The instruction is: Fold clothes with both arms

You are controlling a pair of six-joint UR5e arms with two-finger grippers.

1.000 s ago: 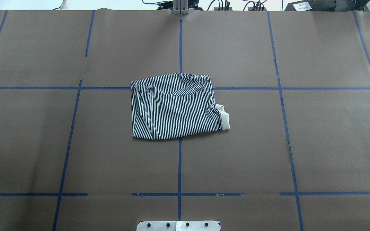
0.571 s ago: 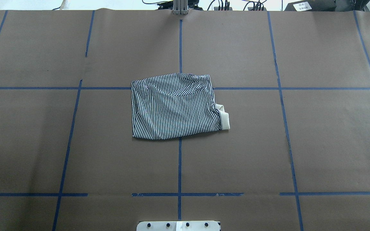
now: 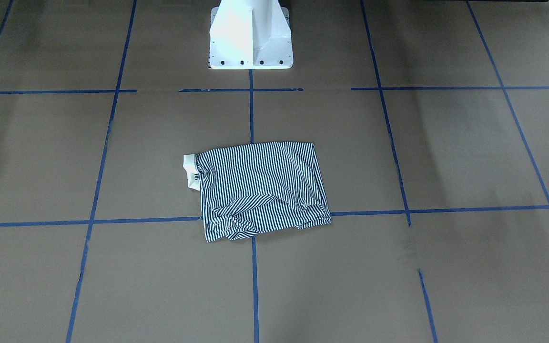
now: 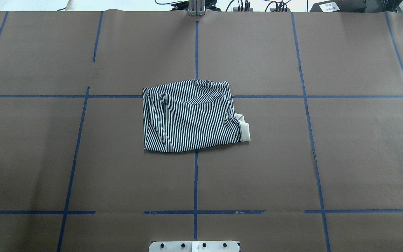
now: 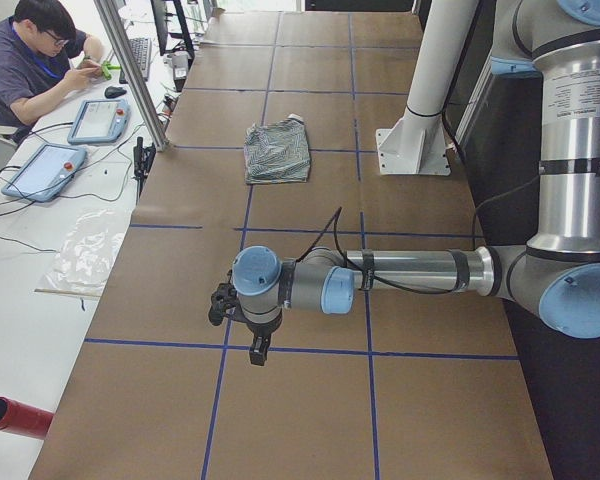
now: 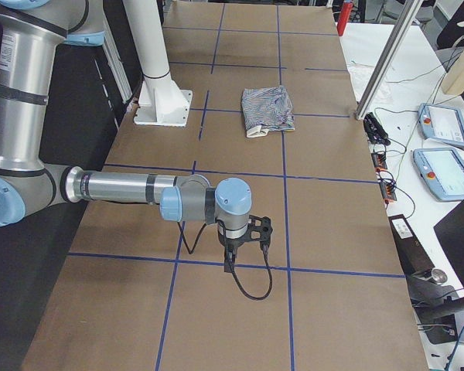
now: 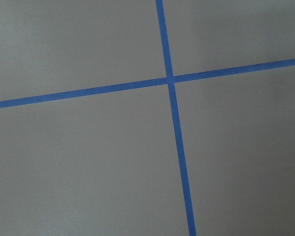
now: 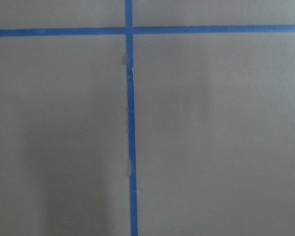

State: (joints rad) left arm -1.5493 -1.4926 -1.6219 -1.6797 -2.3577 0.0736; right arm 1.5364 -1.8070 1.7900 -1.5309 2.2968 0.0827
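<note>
The clothes, one folded navy-and-white striped polo shirt (image 4: 191, 115), lie as a rough rectangle at the middle of the table. The cream collar (image 4: 245, 131) sticks out at its right edge. The shirt also shows in the front-facing view (image 3: 260, 188) and small in both side views (image 5: 277, 152) (image 6: 267, 108). Neither arm touches it. My left gripper (image 5: 258, 350) hangs well above bare paper far from the shirt. My right gripper (image 6: 229, 263) does the same at the other end. Both are open. Both wrist views show only paper and blue tape.
Brown paper with blue tape grid lines (image 4: 196, 175) covers the table. The white pedestal base (image 3: 250, 35) stands at the robot's edge. A person (image 5: 40, 60) sits at a side desk with teach pendants (image 5: 42, 170). An aluminium post (image 5: 130, 70) rises at the far edge.
</note>
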